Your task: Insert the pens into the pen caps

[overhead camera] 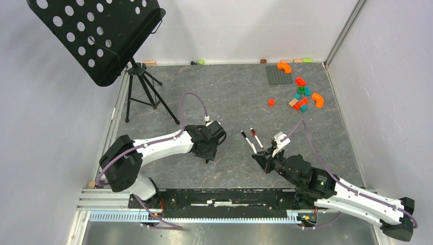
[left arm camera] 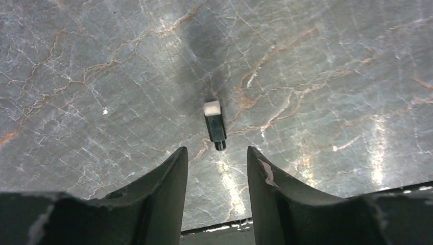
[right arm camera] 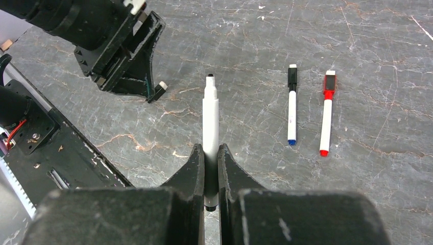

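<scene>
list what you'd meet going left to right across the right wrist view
left gripper → loose black pen cap → uncapped white pen, held in the right gripper → black-capped pen → red-capped pen

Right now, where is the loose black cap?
The cap lies on the table left of centre, just beyond the open left gripper in its wrist view.
</scene>
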Motion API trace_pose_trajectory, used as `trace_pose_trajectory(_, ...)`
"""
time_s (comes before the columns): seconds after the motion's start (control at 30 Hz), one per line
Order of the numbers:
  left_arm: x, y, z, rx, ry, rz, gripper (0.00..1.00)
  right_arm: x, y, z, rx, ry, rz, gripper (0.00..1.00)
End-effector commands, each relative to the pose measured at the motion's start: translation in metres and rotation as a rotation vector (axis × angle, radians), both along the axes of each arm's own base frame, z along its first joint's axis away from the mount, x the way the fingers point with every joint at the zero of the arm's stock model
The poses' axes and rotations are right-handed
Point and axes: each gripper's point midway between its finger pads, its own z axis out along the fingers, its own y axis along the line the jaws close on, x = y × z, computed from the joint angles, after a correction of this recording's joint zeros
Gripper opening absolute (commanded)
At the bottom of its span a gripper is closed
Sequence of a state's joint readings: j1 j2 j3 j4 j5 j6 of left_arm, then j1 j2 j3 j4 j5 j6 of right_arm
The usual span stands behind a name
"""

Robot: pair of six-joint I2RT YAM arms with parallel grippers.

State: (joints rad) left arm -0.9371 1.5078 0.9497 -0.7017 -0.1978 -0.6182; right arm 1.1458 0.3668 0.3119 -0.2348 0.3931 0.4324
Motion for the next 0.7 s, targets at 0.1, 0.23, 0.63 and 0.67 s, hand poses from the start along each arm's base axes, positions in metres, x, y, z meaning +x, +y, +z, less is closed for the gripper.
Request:
trace_pose_trajectory(0.1, 0.007, -0.002, -0.004, 0.042, 0.033, -0.047, 0.47, 0.000, 0.005, 0.009, 0.049, -0.013, 0.004, 0.01)
trace_pose_trajectory(0.23, 0.009, -0.004, -0.015, 0.046, 0.056, -0.044, 0.47, 0.000, 0.005, 0.008, 0.047, -0.012, 0.003, 0.01)
trace_pose_trajectory(0.63, 0.017, -0.005, -0.029, 0.092, 0.067, -0.014, 0.39, 0.000, 0.005, 0.009, 0.045, -0.014, 0.006, 0.01)
trace_pose_trajectory(0.67, 0.017, -0.005, -0.030, 0.095, 0.067, -0.010, 0.39, 0.000, 0.005, 0.008, 0.042, -0.012, 0.007, 0.01)
